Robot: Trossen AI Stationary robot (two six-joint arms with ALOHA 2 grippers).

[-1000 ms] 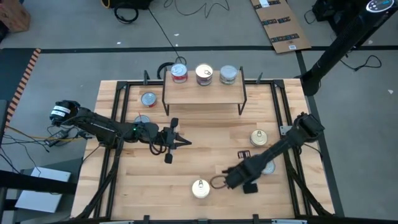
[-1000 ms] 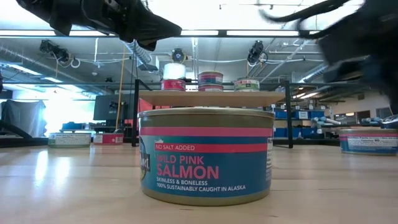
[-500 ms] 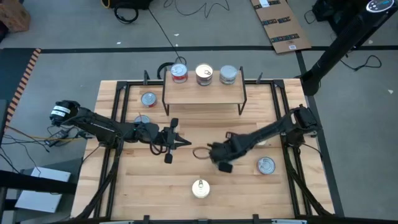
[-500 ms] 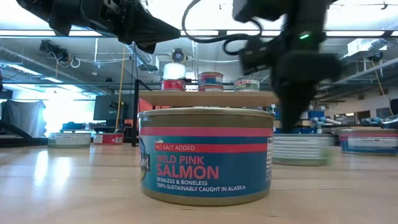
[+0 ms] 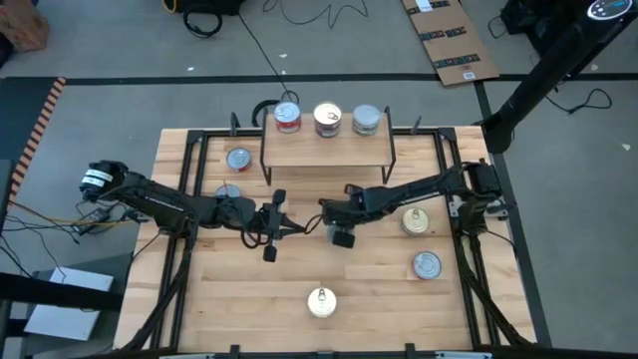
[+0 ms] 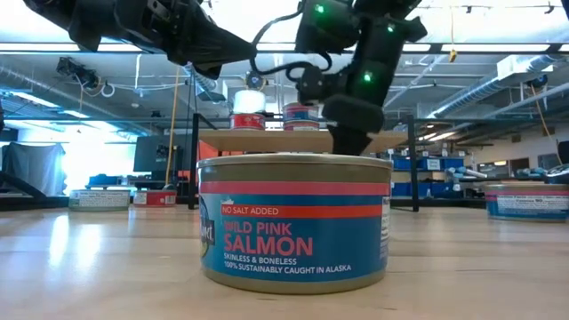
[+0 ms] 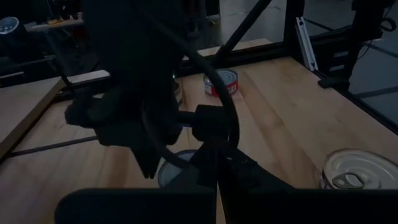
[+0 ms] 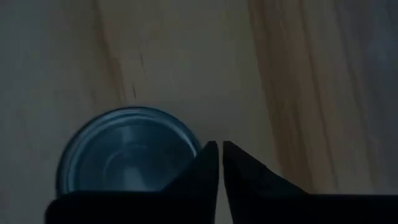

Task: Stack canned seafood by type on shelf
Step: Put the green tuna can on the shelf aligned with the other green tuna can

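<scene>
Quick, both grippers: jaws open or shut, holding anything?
Left gripper: jaws shut, holding nothing, above the table's middle.
Right gripper: jaws shut, holding nothing, poised above a bluish-topped can.

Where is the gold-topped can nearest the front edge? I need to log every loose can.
In the high view, the gold-topped can stands alone near the table's front edge, about mid-width, below both grippers.

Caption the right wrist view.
Right gripper, fingers nearly shut, hovers beside a bluish-topped can on the wooden tabletop.
</scene>
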